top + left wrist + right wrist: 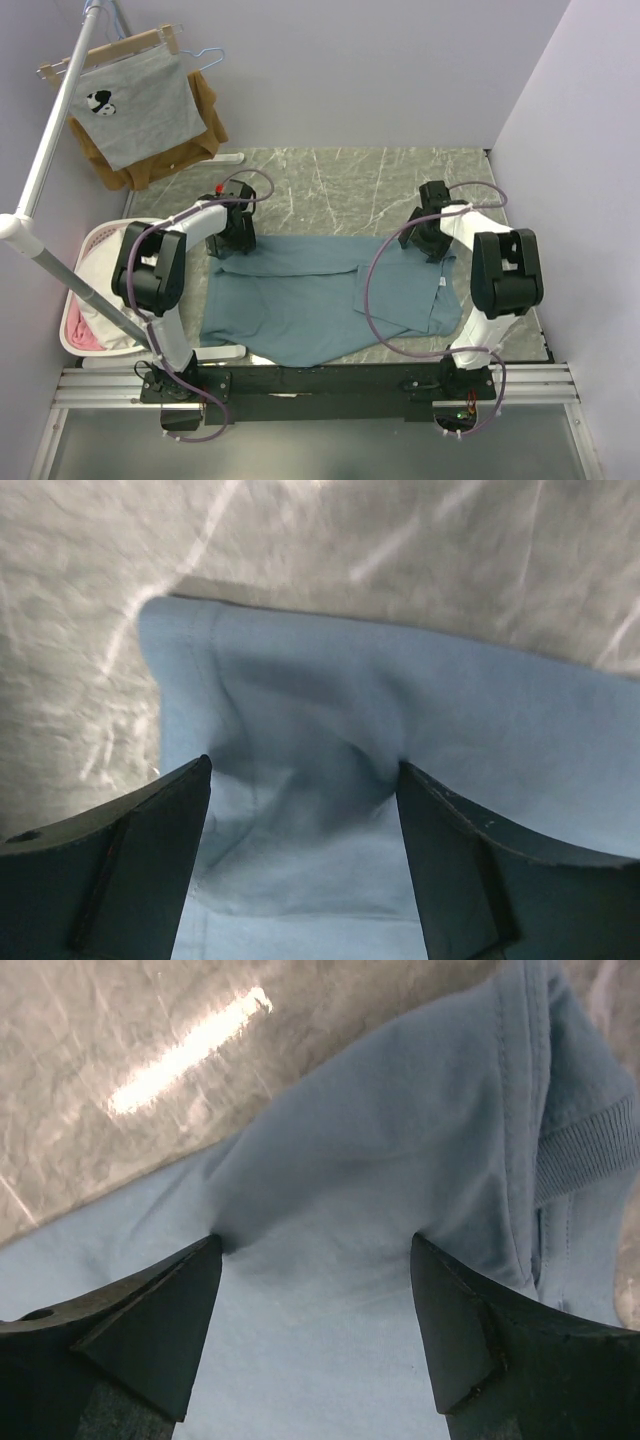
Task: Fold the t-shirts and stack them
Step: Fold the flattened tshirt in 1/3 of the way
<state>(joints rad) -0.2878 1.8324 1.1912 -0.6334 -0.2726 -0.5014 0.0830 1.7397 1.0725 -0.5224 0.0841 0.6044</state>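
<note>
Teal t-shirt point(330, 295) lies mid-frame; your left gripper point(302, 765) and right gripper point(315, 1240) sit on its upper edge, jaws spread, probably placed to pinch both corners.

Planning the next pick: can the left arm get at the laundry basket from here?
Probably yes: the laundry basket sits right beside the left arm, open-topped, but the slanted rack pole crosses over it and may block part.
</note>
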